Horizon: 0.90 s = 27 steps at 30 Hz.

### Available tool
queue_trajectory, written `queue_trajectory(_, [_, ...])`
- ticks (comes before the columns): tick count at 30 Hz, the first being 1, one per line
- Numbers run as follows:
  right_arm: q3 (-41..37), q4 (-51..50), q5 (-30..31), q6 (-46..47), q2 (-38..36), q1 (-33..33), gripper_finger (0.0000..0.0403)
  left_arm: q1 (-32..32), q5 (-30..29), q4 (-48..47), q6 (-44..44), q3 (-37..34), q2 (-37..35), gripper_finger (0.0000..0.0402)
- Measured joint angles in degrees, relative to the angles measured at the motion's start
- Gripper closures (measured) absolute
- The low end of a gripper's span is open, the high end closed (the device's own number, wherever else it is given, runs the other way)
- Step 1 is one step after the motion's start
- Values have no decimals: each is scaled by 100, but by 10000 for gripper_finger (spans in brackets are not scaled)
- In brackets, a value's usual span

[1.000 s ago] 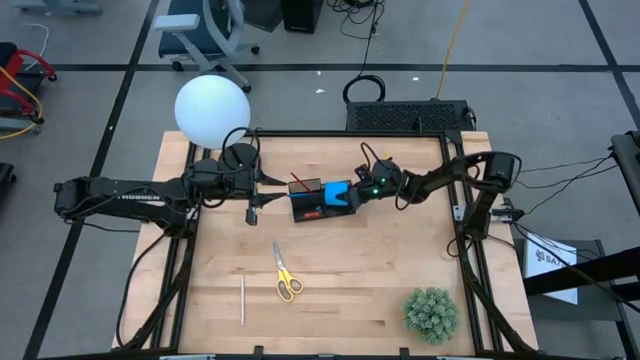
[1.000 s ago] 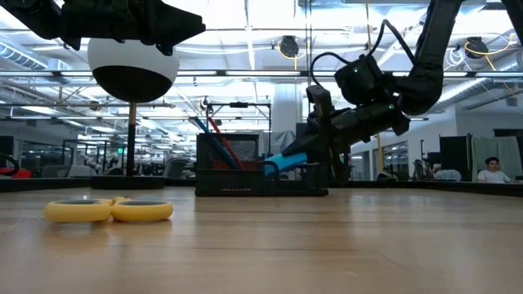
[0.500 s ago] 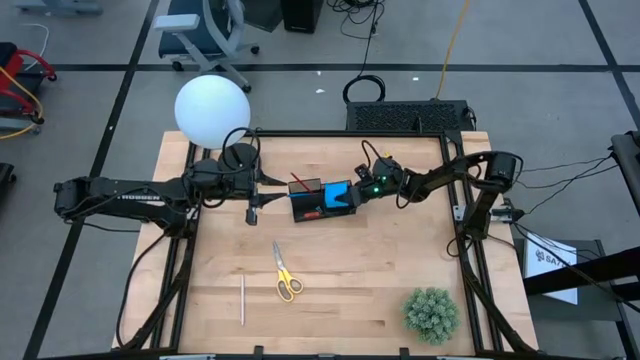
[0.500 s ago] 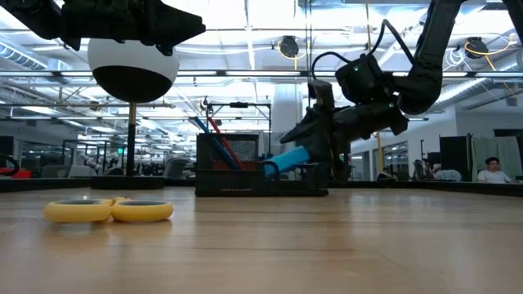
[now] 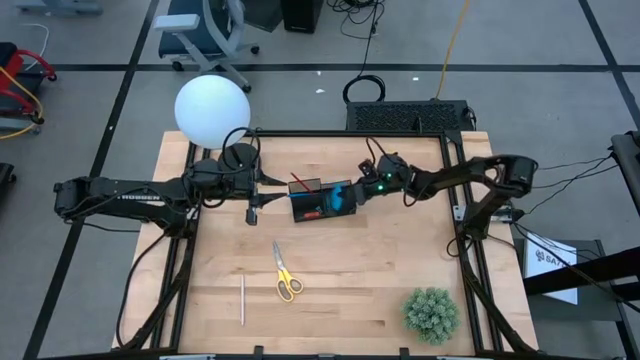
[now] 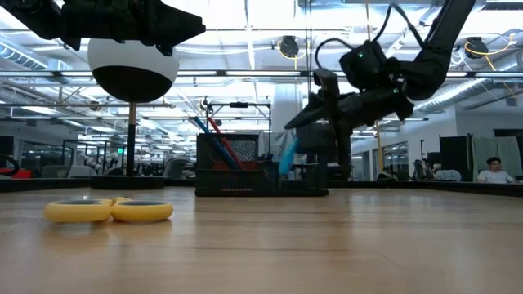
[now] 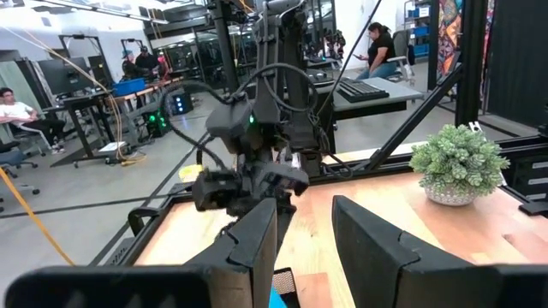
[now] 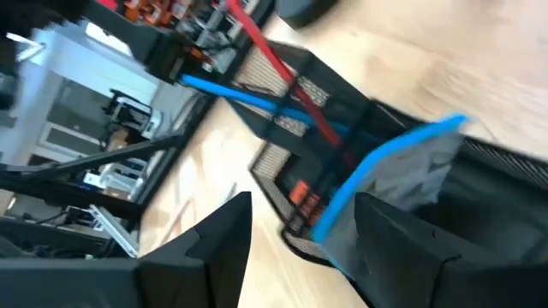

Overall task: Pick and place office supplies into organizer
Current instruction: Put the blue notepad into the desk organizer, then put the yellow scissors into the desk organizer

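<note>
Blue notepad (image 5: pixel 341 194) upright in black organizer (image 5: pixel 318 203); right gripper (image 5: pixel 357 190) open beside it, left gripper (image 5: pixel 252 213) open nearby.

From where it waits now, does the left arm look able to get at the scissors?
Probably yes. The scissors lie alone on bare table, nothing on or against them. The left pincer hangs open beside the organizer, apart from the right pincer, and no object lies between it and the scissors.
</note>
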Motion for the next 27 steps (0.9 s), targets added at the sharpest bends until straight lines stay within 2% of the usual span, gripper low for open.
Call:
queue_trajectory(7, [0,-50,0,-2,-439,2,207,0,0,0,-13,0,0,277])
queue_trajectory(14, [0,362,83,-109,-462,5,207,0,-2,0,-13,0,0,277])
queue_trajectory(18, [0,418,332,-554,-460,19,208,0,-2,0,-13,0,0,277])
queue_trajectory(27, [0,446,1384,-785,-460,317,211,0,3,-88,-67,0,0,277])
